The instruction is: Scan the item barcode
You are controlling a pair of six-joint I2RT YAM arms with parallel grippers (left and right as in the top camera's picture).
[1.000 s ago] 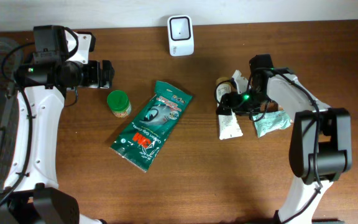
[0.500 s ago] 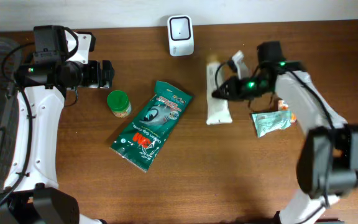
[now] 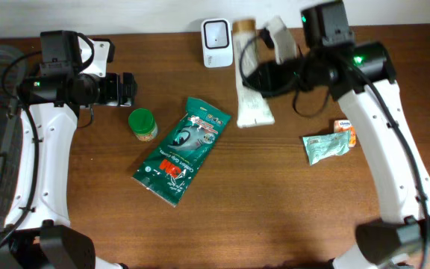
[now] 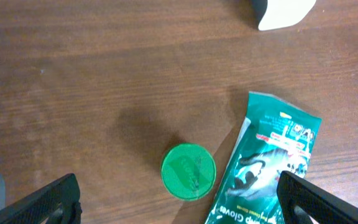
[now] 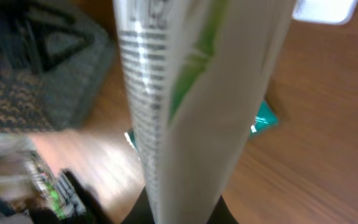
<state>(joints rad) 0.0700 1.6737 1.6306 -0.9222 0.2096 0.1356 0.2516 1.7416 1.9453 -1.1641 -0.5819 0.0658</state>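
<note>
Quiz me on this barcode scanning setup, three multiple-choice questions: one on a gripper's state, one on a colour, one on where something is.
1. The left gripper is
A. open, holding nothing
B. shut on a cup
C. shut on a cloth

2. The lid of the jar is
A. red
B. green
C. blue

3. The white tube is
A. in the left gripper
B. in the right gripper, beside the white scanner
C. resting on the jar

Answers:
1 A: its fingers stand wide apart and grip nothing.
2 B: both the overhead and left wrist views show a green lid.
3 B: the right gripper is clamped on the tube, whose top end lies just right of the scanner.
</note>
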